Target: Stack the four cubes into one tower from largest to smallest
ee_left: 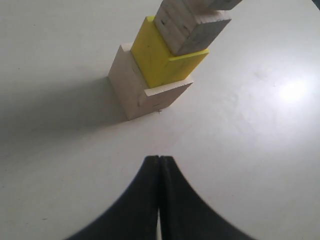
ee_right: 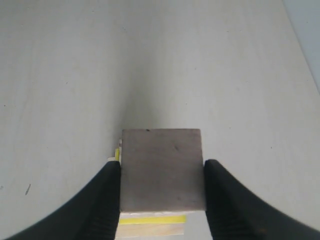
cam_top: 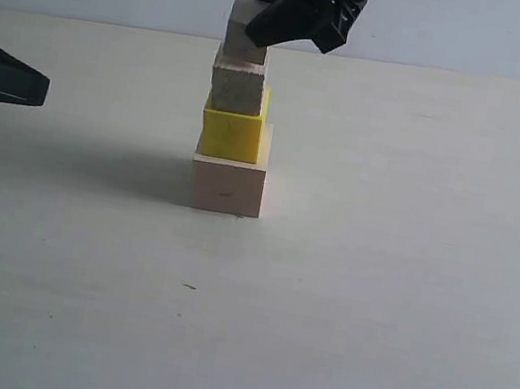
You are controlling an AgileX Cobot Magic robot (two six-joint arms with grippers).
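Note:
The tower stands mid-table: a large pale wooden cube [cam_top: 227,187] at the bottom, the yellow cube [cam_top: 231,134] on it, then a small wooden cube [cam_top: 237,87]. The smallest wooden cube [cam_top: 239,25] sits at or just above the top, slightly tilted. My right gripper [cam_top: 269,30] comes from above and is shut on it; in the right wrist view both fingers press the smallest cube's [ee_right: 161,167] sides, with a yellow strip [ee_right: 152,219] below. My left gripper [cam_top: 42,88] hovers to the tower's left, shut and holding nothing [ee_left: 159,159], facing the large cube [ee_left: 131,90] and yellow cube [ee_left: 155,57].
The pale tabletop [cam_top: 371,305] spreads around the tower, with a light wall behind it. A small dark speck [cam_top: 188,287] lies on the table in front of the tower.

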